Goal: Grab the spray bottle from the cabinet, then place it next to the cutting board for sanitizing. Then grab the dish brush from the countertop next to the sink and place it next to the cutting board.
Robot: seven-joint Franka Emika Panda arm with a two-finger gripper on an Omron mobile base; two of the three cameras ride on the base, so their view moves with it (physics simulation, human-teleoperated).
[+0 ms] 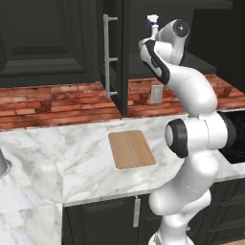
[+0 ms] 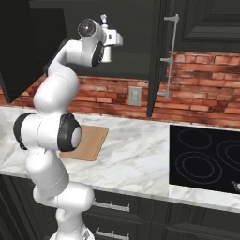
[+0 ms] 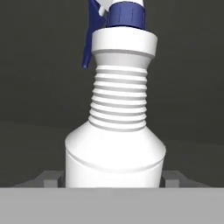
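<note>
Hand view: one bottle (image 3: 114, 131) between tool (image 3: 114, 178) tips, grasp uncertain; left base view: one board (image 1: 131, 149) below cabinet (image 1: 115, 57).

A smooth white plastic look is shown by the spray bottle (image 3: 114, 144) at the centre of the hand view, with a ribbed neck and a glossier blue trigger nozzle at the upper edge. Light-brown wood with fine straight grain and a matt finish is seen on the cutting board (image 1: 131, 149) in the middle of the left base view. The table (image 1: 72, 162) is rendered as polished white marble with grey veins. Matt black panelled surfaces are given to the cabinet (image 1: 48, 43), and brushed silver metal to its bar handle (image 1: 108, 56). Rough red brick is shown on the back wall (image 1: 52, 103). A glossy black glass look is borne by the cooktop (image 2: 204, 159) at the lower right.
</note>
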